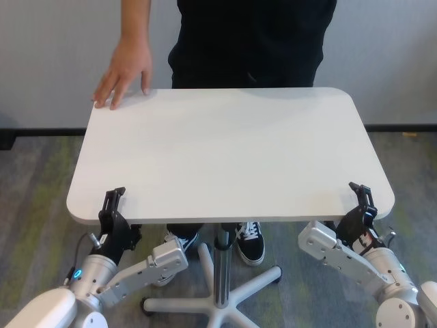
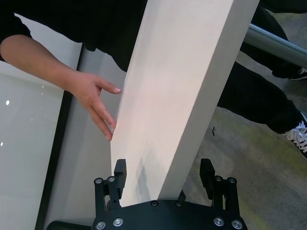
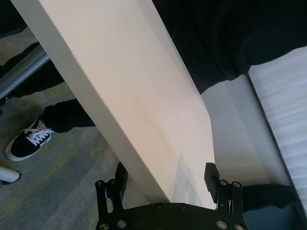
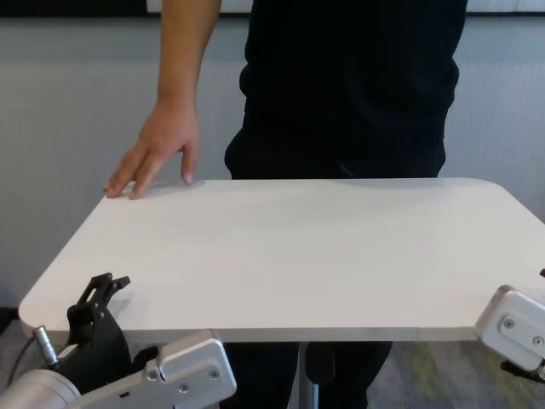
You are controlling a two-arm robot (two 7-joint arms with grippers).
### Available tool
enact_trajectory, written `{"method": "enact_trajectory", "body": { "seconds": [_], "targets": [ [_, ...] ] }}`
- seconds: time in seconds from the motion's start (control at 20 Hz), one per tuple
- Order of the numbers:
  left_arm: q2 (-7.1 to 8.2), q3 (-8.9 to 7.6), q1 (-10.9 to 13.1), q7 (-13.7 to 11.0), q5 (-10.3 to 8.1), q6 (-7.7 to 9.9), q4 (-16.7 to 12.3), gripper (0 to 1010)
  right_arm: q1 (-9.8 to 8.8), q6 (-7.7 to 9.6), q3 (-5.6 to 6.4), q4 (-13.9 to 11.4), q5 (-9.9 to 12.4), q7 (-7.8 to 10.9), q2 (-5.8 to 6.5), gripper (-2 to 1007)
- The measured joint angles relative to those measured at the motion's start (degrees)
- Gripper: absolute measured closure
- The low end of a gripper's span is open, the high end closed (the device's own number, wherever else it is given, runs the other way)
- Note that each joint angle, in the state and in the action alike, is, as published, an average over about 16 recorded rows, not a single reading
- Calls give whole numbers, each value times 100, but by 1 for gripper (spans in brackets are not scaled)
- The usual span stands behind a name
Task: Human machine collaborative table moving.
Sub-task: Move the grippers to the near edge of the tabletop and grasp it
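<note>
The table [image 1: 232, 154] filled the middle of the head view, its white top on a thin silver pole [image 1: 221, 266] rising from a star-shaped caster base [image 1: 225, 301] at about 6 o'clock. The human [image 1: 252, 41] stood at 12 o'clock on the far side, one hand [image 1: 124, 72] resting with fingertips on the far corner at about 10 o'clock; the other hand was out of sight. At 7 o'clock the left gripper [image 1: 113, 205] straddled the near edge of the tabletop, and its wrist view showed the two black fingers [image 2: 120, 173] spread, one above the top surface and one below the slab, with a visible gap on the underside, so nothing was clamped yet. At 5 o'clock the right gripper [image 1: 362, 198] sat likewise at the near right corner, fingers [image 3: 210, 176] apart around the edge without pinching it. The likely trouble from here was uneven gripping: if one gripper closed before the other, or the person pushed while the jaws were loose, the top could slide out of the fingers or the base could roll and twist. With only one hand lightly on a corner, a sudden pull by the arms might also swing the table toward the shoes [image 1: 250, 240] near the base.
</note>
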Motion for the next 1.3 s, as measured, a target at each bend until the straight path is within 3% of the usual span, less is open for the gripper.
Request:
{"method": "enact_trajectory", "body": {
  "seconds": [0.45,0.9,1.3],
  "targets": [
    [0,0,0,1,0,0,0,227,0,6,-1,-3,-4,0,0,128],
    [0,0,-1,4,1,0,-1,447,0,8,-1,-5,-6,-2,0,409],
    [0,0,-1,7,2,-1,-1,540,0,8,-1,-6,-11,-4,1,599]
  ]
}}
